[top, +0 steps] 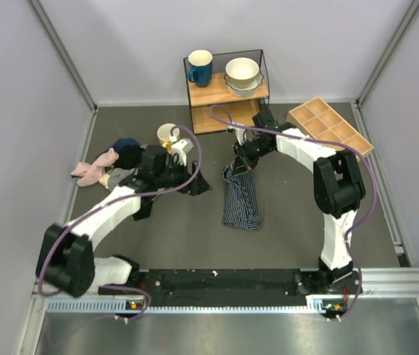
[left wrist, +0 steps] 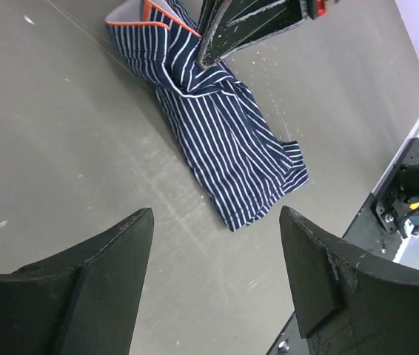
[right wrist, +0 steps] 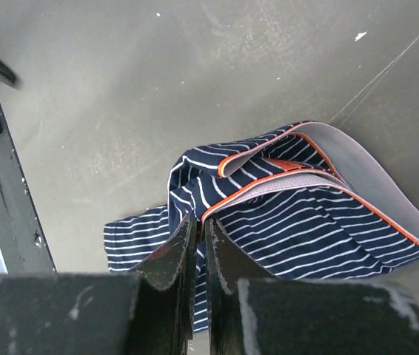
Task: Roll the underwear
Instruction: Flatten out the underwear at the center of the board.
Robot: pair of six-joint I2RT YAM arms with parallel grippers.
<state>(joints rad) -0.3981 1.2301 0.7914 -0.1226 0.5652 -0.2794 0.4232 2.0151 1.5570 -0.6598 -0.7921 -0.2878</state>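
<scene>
Near the left edge of the table [top: 298,229], a heap of cloths [top: 100,170] in pink, grey and dark blue lies bunched together. Just to its right, the left gripper [top: 197,186] hangs low over the middle of the table, pointing at the underwear [top: 240,201]. Its fingers [left wrist: 124,244] are spread wide, released and grasping nothing, with bare table between them in the left wrist view. Beyond it, toward the far edge, stands a pale yellow cup [top: 167,134]. At the middle of the far edge is a small shelf [top: 226,92] bearing a blue mug [top: 200,68] and stacked bowls [top: 243,75].

The underwear, navy with thin white stripes, lies a little right of centre. Its lower part is flat on the table and runs toward the near edge, while its far end is raised and bunched. The right gripper [top: 238,168] is clenched on that end. In the right wrist view its fingers [right wrist: 171,251] pinch a fold of striped fabric just beside the grey, orange-edged waistband [right wrist: 357,181]. A wooden compartment tray [top: 331,126] sits at the far right corner.
</scene>
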